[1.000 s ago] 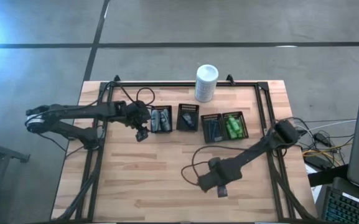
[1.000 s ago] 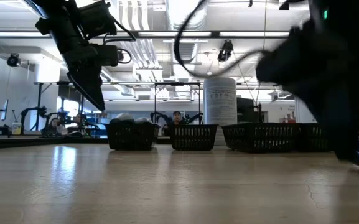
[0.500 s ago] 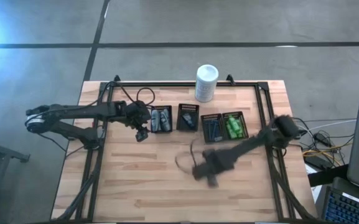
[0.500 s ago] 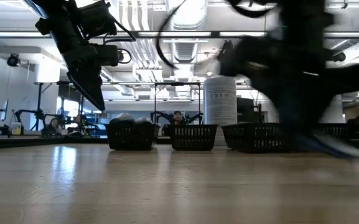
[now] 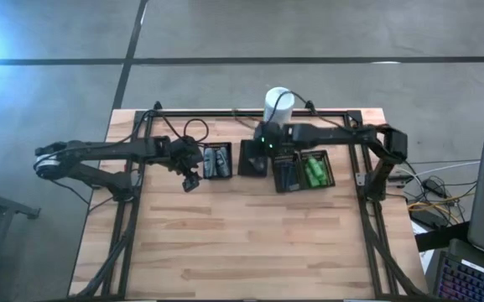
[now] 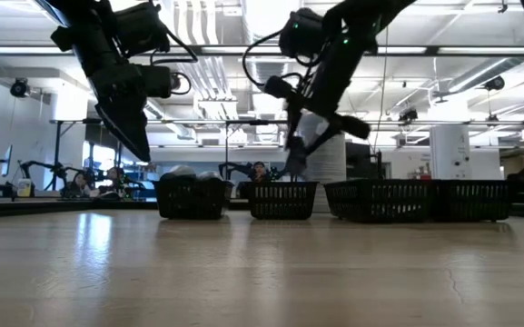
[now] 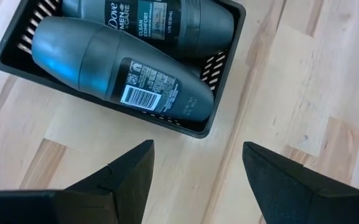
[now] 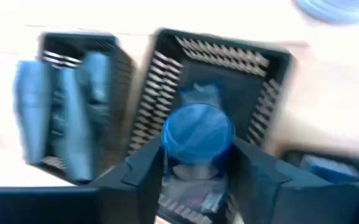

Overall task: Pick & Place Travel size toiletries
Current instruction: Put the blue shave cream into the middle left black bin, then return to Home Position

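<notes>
Four black slotted trays stand in a row at the table's far side. One tray [image 5: 217,161] holds grey oval bottles [image 7: 123,68], the second tray [image 5: 253,159] dark tubes, the third dark-blue razors [image 5: 286,174], the fourth green bottles [image 5: 315,170]. My left gripper [image 5: 191,181] hangs open just near of the grey-bottle tray [image 7: 219,68]. My right gripper [image 5: 262,148] is above the second tray [image 8: 254,68], shut on a small tube [image 8: 196,134] with a round end. My right gripper pinches the small tube between its two fingers [image 8: 142,171], one on each side, just behind its round end [image 8: 196,124]. The fingers point down from above [image 6: 300,150]. The tube is lifted clear above the second tray; the rest of it is hidden behind its own end.
A tall white cylindrical container [image 5: 278,102] stands by the far edge, right behind the right arm [image 5: 334,132]. A dark frame [image 5: 225,114] runs round the table's far and side edges. Bare wood [image 5: 242,243] fills the near half. People and other arms show in the room [image 6: 89,182].
My right arm has swung fast from the table's near middle toward the far edge and a little left, and its gripper now hangs above the second tray. The left arm has kept still.
</notes>
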{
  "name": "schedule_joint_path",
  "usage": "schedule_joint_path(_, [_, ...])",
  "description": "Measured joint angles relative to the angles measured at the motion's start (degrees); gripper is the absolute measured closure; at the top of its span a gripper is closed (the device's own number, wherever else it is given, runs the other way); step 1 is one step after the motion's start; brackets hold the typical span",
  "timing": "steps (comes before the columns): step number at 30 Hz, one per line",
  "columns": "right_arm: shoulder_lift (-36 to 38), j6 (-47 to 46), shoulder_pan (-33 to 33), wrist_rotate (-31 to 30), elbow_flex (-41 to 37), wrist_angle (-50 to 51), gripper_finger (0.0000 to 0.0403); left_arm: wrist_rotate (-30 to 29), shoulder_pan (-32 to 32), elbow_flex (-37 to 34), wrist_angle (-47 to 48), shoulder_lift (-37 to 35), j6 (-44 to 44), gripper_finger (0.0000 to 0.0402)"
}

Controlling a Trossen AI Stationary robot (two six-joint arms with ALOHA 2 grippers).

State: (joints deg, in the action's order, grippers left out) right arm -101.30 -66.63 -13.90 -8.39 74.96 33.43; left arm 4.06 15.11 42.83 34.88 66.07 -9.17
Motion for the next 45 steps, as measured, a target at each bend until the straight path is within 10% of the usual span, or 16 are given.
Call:
schedule_joint_path(6, [-3.45,5.64,-3.16,8.00,2.04,-1.72,0.0190,0.00,0.02,0.00,0.04,0.02,-0.04,0.0152])
schedule_joint_path(17, [7.42,10.55,14.58,-8.70,2.55,3.98,0.0108,-0.21,0.02,0.04,3.11,-0.27,-0.40,0.0152])
schedule_joint_path(21, [14.36,13.03,21.67,-8.47,0.67,-5.78,0.0089,8.99,0.20,0.03,1.17,-4.23,2.27,0.0152])
schedule_joint_path(26, [25.90,13.49,23.28,-7.76,-15.23,-17.67,0.0069,10.60,4.04,-3.28,1.65,-16.85,3.83,0.0152])
schedule_joint_path(35, [44.18,39.98,21.46,3.20,-49.70,-76.12,0.0042,14.73,5.64,-11.60,-3.41,-48.12,-0.23,0.0152])
schedule_joint_path(41, [53.95,47.31,21.18,0.85,-62.28,-86.80,0.0050,9.88,5.67,-16.76,-5.92,-65.47,-5.66,0.0152])
schedule_joint_path(45, [60.19,50.04,21.12,0.69,-67.71,-87.69,0.0063,7.81,5.47,-18.85,-5.32,-64.65,-8.87,0.0152])
